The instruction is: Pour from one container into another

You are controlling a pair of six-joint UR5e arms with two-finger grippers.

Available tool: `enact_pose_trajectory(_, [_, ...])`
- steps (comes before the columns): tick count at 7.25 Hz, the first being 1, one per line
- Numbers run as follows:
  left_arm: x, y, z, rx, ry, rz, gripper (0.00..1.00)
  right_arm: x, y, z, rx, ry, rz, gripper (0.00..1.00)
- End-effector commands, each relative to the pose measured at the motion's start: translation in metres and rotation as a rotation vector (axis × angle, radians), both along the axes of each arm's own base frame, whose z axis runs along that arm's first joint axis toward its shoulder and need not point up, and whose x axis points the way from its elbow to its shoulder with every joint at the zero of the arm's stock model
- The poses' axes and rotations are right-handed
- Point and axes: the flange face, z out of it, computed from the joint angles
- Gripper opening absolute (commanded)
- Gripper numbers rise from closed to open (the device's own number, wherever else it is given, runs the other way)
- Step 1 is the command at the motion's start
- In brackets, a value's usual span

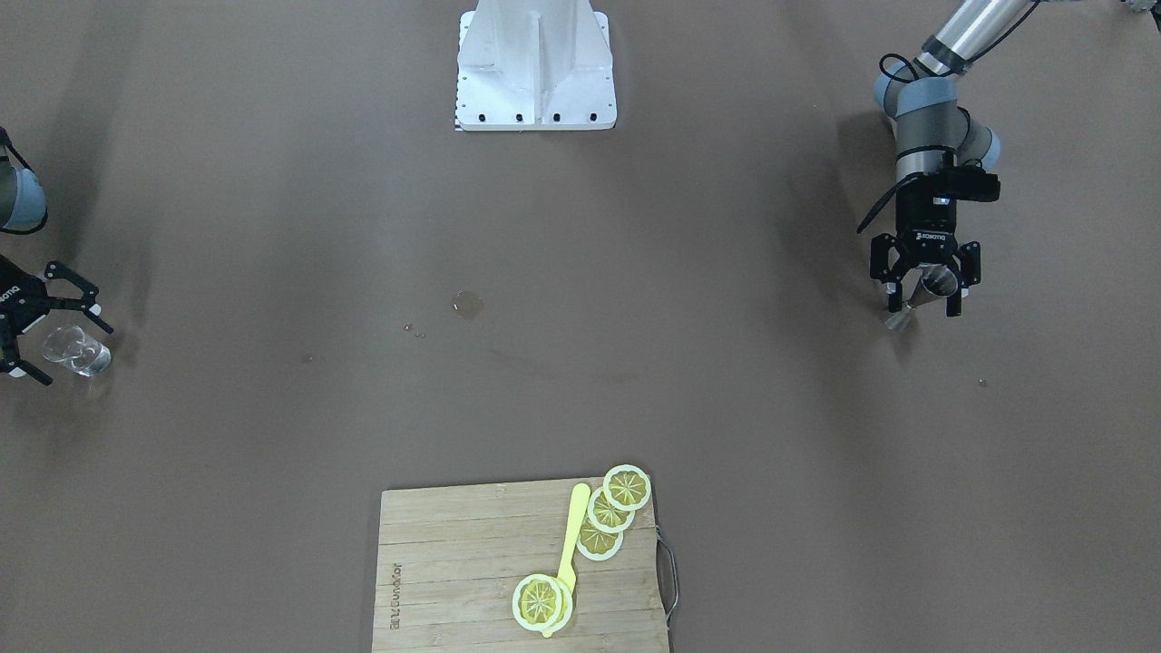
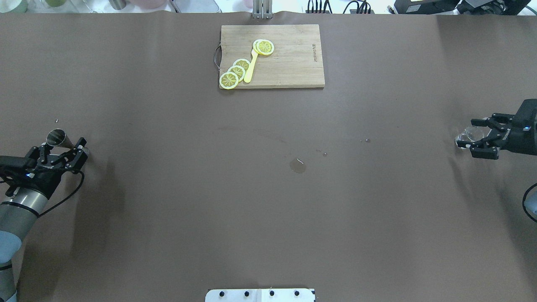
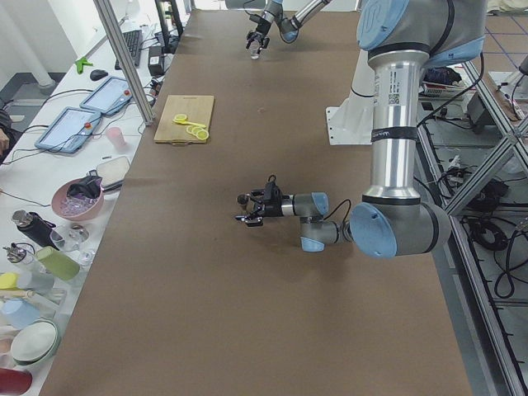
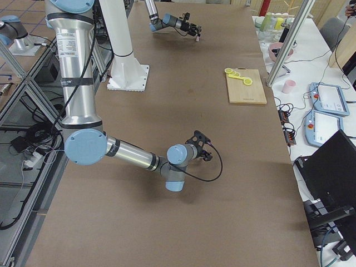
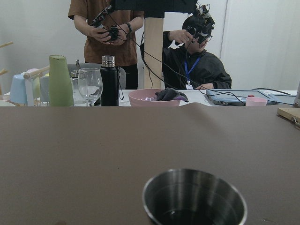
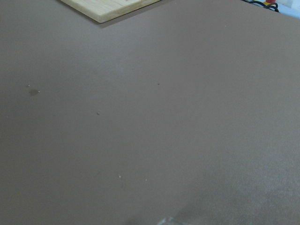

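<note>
brown table; left gripper closing around steel jigger; right gripper closing around clear glass.

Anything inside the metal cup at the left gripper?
The left wrist view looks into the metal cup: dark walls and a faint sheen at the bottom, perhaps a little liquid. The frame edge cuts off the cup's lower part.
</note>
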Motion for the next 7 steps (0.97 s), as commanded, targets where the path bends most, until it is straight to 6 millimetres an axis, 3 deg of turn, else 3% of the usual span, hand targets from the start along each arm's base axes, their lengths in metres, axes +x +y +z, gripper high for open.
enact_pose_trajectory(1, [0.005,0.001,0.001,-0.001,-0.004,0.005,0.88,-0.006,0.002,0.003,-0.004,0.005,-0.003,0.73])
enact_pose_trajectory(3, [0.008,0.0,0.0,0.0,-0.002,0.007,0.88,-0.006,0.003,0.004,-0.006,0.007,-0.004,0.51])
enact_pose_trajectory(4, [0.008,0.0,-0.001,0.002,0.0,0.007,0.87,-0.005,0.003,0.007,-0.009,0.01,-0.005,0.18])
enact_pose_trajectory(5, [0.008,0.0,-0.001,0.001,0.0,0.007,0.84,-0.006,0.003,0.004,-0.003,0.007,-0.009,0.0])
enact_pose_trajectory(6, [0.008,0.0,-0.001,0.001,-0.004,0.007,0.72,-0.006,0.003,-0.001,0.003,-0.001,-0.013,0.0])
enact_pose_trajectory(7, [0.01,0.002,0.0,0.0,-0.007,0.013,0.4,-0.006,0.002,-0.007,0.016,-0.009,-0.019,0.0])
